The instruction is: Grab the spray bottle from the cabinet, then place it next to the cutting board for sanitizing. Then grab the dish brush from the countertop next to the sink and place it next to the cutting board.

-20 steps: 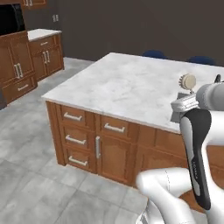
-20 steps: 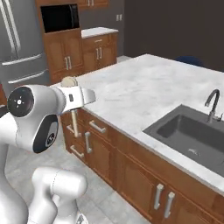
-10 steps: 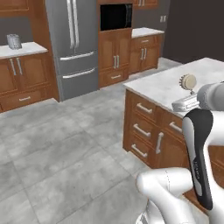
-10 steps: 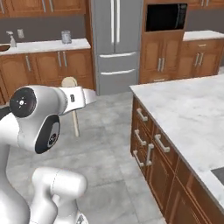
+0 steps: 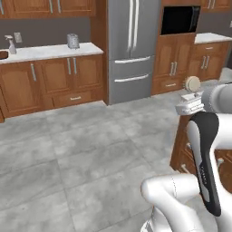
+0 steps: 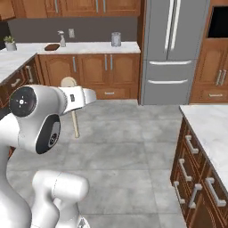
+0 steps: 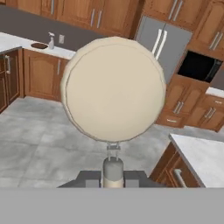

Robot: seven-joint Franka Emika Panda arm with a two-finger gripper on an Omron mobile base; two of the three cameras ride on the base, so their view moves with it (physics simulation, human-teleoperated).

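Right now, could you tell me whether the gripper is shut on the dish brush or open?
Shut on it: the gripper clamps the dish brush by its handle.

One dish brush (image 7: pixel 113 89) shows, one spray bottle (image 6: pixel 62 38) and one cutting board (image 6: pixel 52 46) (both small on the far countertop (image 6: pixel 89 47)). There is one steel refrigerator (image 6: pixel 176 49) with two doors, one black microwave (image 5: pixel 180 20), one grey canister (image 6: pixel 116 39) and one potted plant (image 6: pixel 9 42). One gripper (image 7: pixel 113 177) is counted, with one island counter (image 6: pixel 209 129) at the right.
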